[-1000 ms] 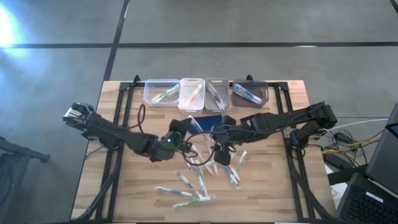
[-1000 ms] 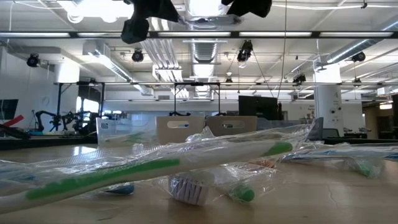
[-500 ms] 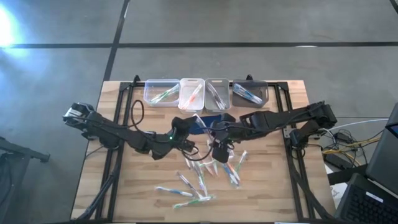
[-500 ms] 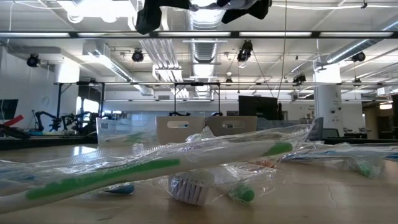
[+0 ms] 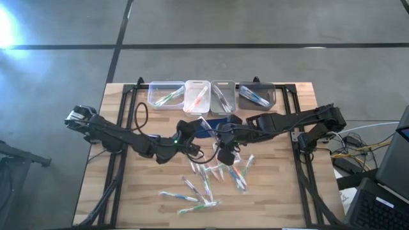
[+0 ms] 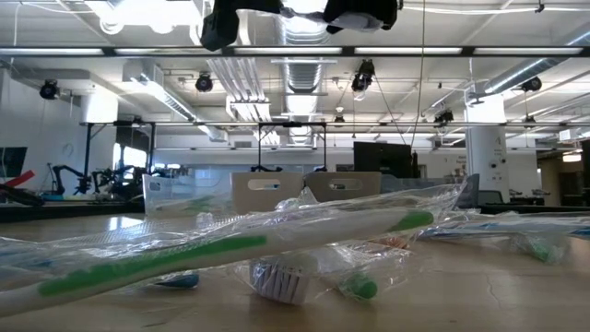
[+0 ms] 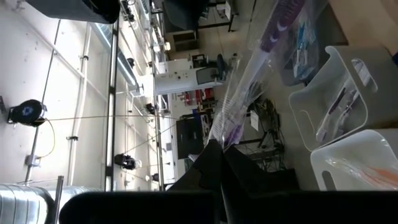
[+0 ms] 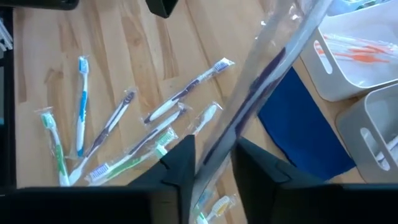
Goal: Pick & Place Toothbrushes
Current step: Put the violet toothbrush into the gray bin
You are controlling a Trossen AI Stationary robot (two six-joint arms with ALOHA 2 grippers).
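Shifted since a second ago: left gripper [image 5: 193,148] rose slightly over mid-desk; right gripper [image 5: 225,153] stayed nearly in place.

Left gripper: jaws closed on a wrapped purple toothbrush [image 7: 261,59], raised above the desk [image 5: 115,191].
Right gripper: jaws narrowed around the same wrapped toothbrush [image 8: 261,81], held off the desk over the blue pad [image 8: 305,134].
Loose toothbrushes [image 5: 204,185]: scattered on the desk's near half, below both grippers.
Bins [image 5: 211,94]: four in a row at the far edge, each with toothbrushes inside.
Low view: green wrapped toothbrush [image 6: 230,244] lying in the foreground.
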